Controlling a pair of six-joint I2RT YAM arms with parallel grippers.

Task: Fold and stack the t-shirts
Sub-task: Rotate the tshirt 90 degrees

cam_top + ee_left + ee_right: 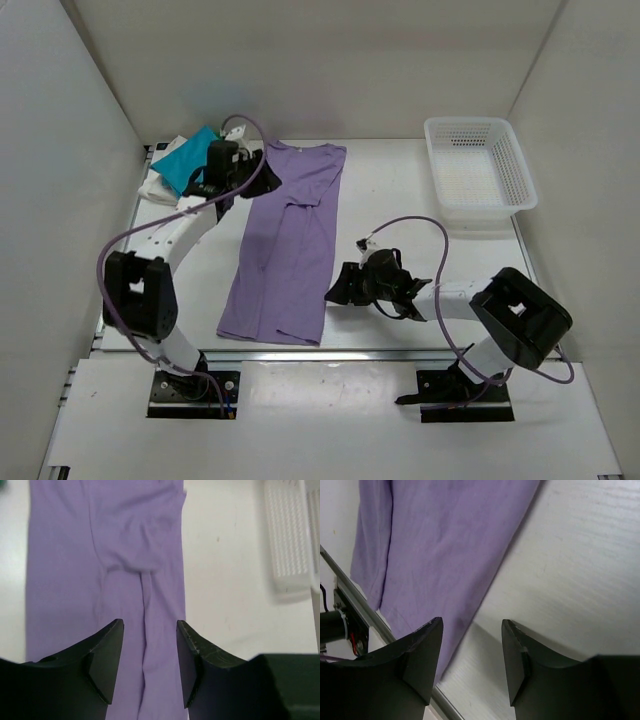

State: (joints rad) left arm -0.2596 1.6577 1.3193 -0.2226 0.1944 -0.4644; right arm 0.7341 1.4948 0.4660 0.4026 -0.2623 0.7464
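I see the lavender t-shirt [287, 245] lying flat on the bench [400, 200] as a long narrow strip, with its sides folded in. Its collar end is far from the arm bases and its hem is at the near edge. Just beyond the shirt's far left corner sits a folded pile, with a teal t-shirt [190, 160] on top of a white t-shirt [158, 187]. My left claw [149, 625] hangs over the lavender shirt's collar end, jaws parted and empty. My right claw [471, 622] sits just beside the shirt's right edge near the hem, also about half open and holding nothing. The white basket [520, 165] stands well to the shirt's right.
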